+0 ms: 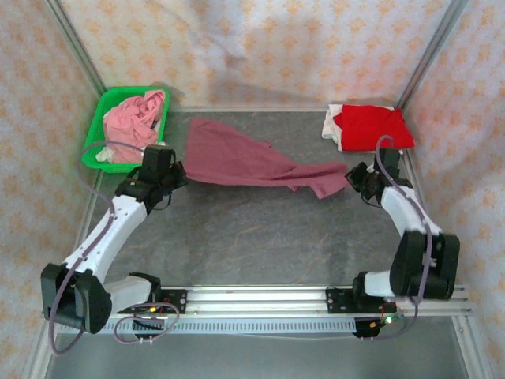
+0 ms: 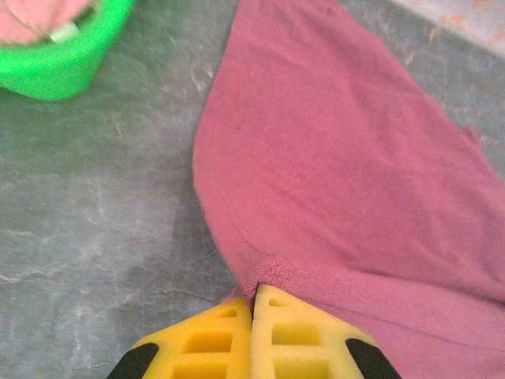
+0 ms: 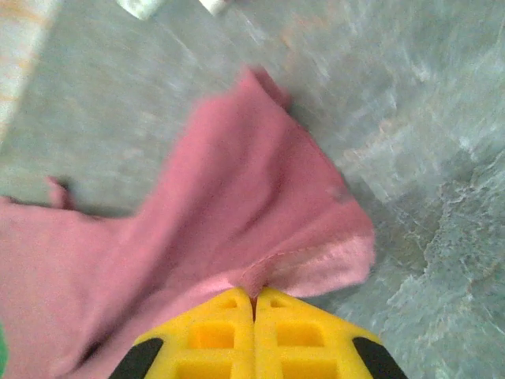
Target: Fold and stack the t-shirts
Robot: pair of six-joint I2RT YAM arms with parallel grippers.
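The maroon t-shirt [image 1: 245, 158] lies in the middle of the grey counter [image 1: 260, 229], pulled out long between the two arms. It is wide and flat at its left end and gets thin and bunched at its right end. The left claw [image 2: 253, 304] is closed tight on the hem at the shirt's left edge, its yellow fingers pinching the cloth. The right claw [image 3: 254, 298] is closed on the shirt's right tip, where a corner of cloth folds over. Past the shirt's left end, at the back, a green basket [image 1: 126, 91] holds a crumpled pink t-shirt [image 1: 136, 118]. Past the shirt's right end, at the back, a folded red t-shirt [image 1: 371, 126] lies on top of a white t-shirt [image 1: 331, 130].
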